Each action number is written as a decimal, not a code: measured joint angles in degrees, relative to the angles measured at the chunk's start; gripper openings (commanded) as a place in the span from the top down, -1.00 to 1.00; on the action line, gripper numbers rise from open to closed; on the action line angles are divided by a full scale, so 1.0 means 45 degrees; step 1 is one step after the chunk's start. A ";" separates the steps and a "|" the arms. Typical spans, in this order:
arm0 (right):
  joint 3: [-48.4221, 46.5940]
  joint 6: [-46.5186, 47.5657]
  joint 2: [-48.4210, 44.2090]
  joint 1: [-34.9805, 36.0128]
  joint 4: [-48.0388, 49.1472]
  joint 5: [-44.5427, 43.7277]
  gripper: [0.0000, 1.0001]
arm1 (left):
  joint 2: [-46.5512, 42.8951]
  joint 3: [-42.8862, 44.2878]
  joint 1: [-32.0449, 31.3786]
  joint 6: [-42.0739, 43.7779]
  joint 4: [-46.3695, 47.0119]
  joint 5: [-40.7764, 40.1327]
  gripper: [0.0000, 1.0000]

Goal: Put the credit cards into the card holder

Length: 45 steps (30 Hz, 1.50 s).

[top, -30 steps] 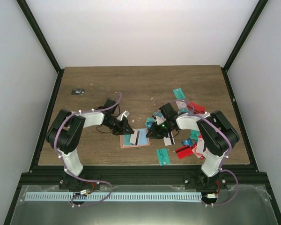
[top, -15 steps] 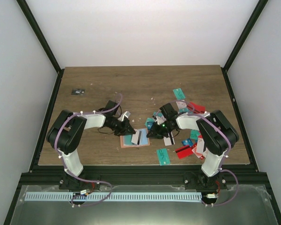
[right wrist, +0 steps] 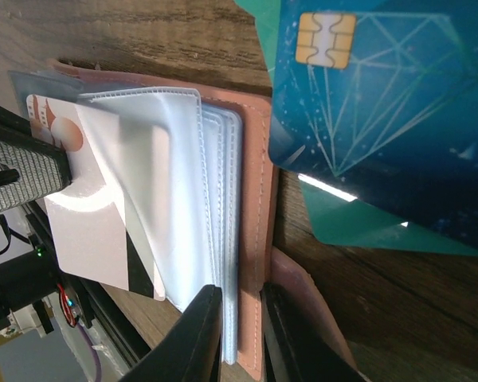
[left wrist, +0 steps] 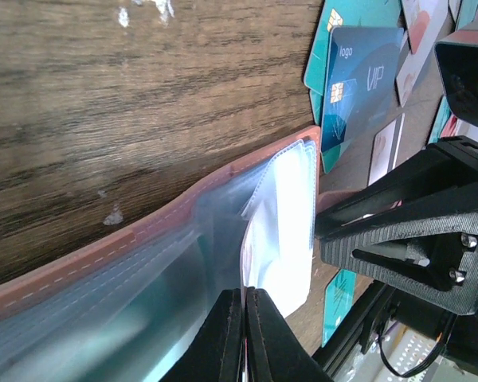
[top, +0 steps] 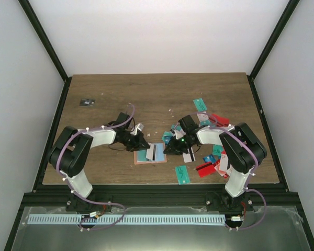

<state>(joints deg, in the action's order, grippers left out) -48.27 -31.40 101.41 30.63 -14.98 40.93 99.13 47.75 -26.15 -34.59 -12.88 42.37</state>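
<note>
Card holder (top: 146, 162) open, mid-desk by the near edge. Left jaws (left wrist: 244, 293) fully closed on white-pink card (right wrist: 88, 215); right jaws (right wrist: 240, 294) nearly closed, straddling the card holder's sleeves. My worry: the card misses the pocket mouth and buckles, or the sleeves slip free.

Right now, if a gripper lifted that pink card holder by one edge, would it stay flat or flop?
Probably floppy: the clear sleeves of the card holder curl and fan out where the right gripper straddles its edge. It is likely light, and the glossy plastic could slip.
</note>
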 measured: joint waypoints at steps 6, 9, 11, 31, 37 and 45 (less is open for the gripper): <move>0.0078 -0.0034 0.0005 0.0000 0.0073 0.0121 0.66 | -0.0335 -0.0374 0.0000 -0.0223 0.0257 -0.0291 0.92; 0.0107 -0.0029 0.0034 -0.0005 0.0097 0.0267 0.66 | -0.0423 -0.0457 0.0000 -0.0180 0.0262 -0.0364 0.92; 0.0107 -0.0029 0.0063 -0.0005 0.0097 0.0325 0.67 | -0.0427 -0.0457 0.0000 0.0015 0.0131 -0.0403 0.92; 0.0107 -0.0029 0.0194 0.0000 0.0097 0.0670 0.67 | -0.0432 0.0389 -0.0010 0.1690 -0.2035 -0.1117 0.92; 0.0107 -0.0029 0.0238 -0.0005 0.0107 0.0767 0.67 | -0.0432 0.0408 -0.0010 0.1685 -0.2021 -0.1219 0.92; 0.0107 -0.0029 0.0287 0.0000 0.0107 0.0855 0.70 | -0.0534 0.0534 -0.0010 0.1617 -0.1870 -0.1540 0.92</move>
<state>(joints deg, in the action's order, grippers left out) -47.79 -31.53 102.69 30.63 -14.50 44.77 96.73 50.15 -26.20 -27.31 -21.30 35.44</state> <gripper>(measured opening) 0.150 0.041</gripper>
